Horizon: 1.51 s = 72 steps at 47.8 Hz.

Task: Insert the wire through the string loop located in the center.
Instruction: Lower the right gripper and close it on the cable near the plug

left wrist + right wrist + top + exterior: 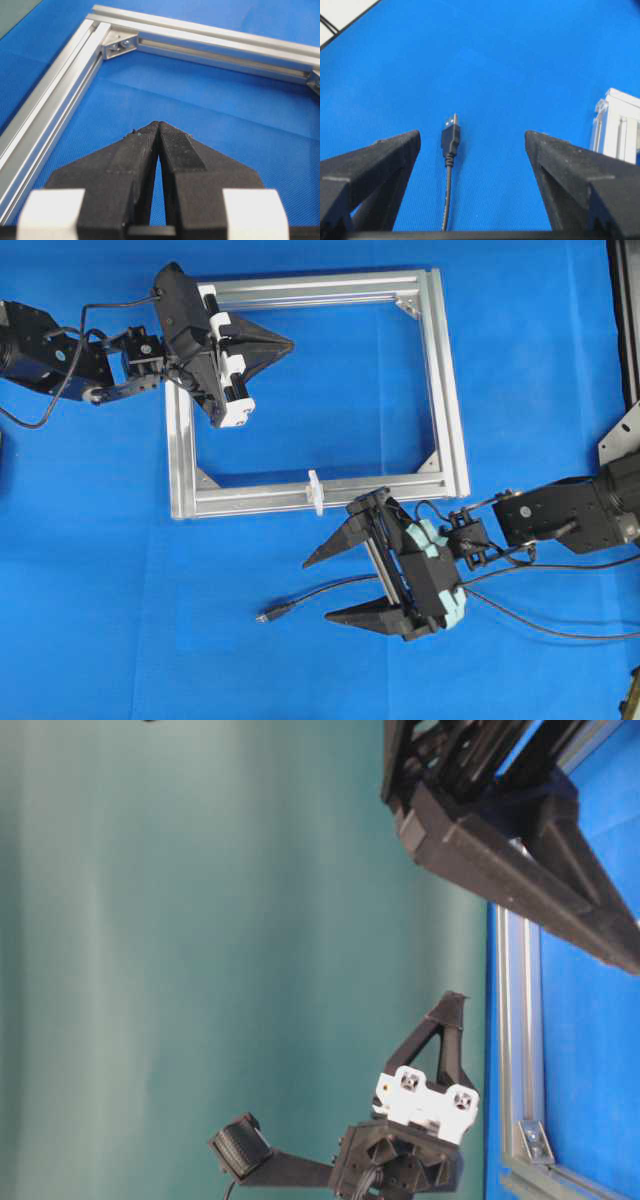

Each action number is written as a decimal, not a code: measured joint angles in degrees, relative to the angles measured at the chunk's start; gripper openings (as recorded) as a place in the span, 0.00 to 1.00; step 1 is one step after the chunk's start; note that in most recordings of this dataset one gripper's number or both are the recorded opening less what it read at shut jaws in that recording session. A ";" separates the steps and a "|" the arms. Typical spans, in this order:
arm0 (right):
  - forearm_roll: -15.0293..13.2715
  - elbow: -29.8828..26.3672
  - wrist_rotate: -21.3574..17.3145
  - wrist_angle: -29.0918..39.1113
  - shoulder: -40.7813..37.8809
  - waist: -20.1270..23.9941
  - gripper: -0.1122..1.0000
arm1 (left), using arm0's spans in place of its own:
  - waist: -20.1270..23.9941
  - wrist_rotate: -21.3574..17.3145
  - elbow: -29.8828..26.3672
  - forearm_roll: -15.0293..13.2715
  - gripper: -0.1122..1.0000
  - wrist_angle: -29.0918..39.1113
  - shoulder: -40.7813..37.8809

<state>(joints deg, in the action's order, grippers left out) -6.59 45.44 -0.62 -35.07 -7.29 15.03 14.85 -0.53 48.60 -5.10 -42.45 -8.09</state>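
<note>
Black wire (pixel 330 592) lies limp on the blue counter (pixel 120 620), plug (pixel 450 135) between the right gripper's (pixel 325 589) spread fingers. Likely light, floppy; best pinched just behind the plug. Left gripper (pixel 285 343) fingers together, empty. String loop (pixel 315 491) sits on the frame's (pixel 450 390) near rail.

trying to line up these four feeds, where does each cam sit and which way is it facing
Overhead: above, looking down on frame, string loop, wire, both arms.
Table-level: low, rotated sideways; right gripper near.
Left wrist: over its shut gripper, facing the frame's inside.
Right wrist: between open fingers, facing the plug.
Shared: the frame shows in all four.
</note>
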 measured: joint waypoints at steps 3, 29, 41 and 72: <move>0.18 -0.53 -0.26 0.26 -0.97 0.09 0.89 | 0.00 0.00 0.09 -0.09 0.10 0.00 0.00; 0.26 -4.22 -4.57 0.53 -11.87 0.09 0.86 | 0.18 0.00 0.26 0.00 0.10 0.00 0.00; 0.70 -4.31 -4.48 0.62 -12.66 -0.26 0.83 | 0.18 -0.09 0.35 0.00 0.10 0.00 0.00; 0.53 -4.31 -4.48 0.79 -12.74 -0.53 0.08 | 0.18 -0.09 0.44 0.00 0.10 0.00 0.00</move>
<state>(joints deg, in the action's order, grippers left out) -6.06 41.13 -5.10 -34.28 -20.04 14.50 15.03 -0.62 49.04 -5.10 -42.45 -8.09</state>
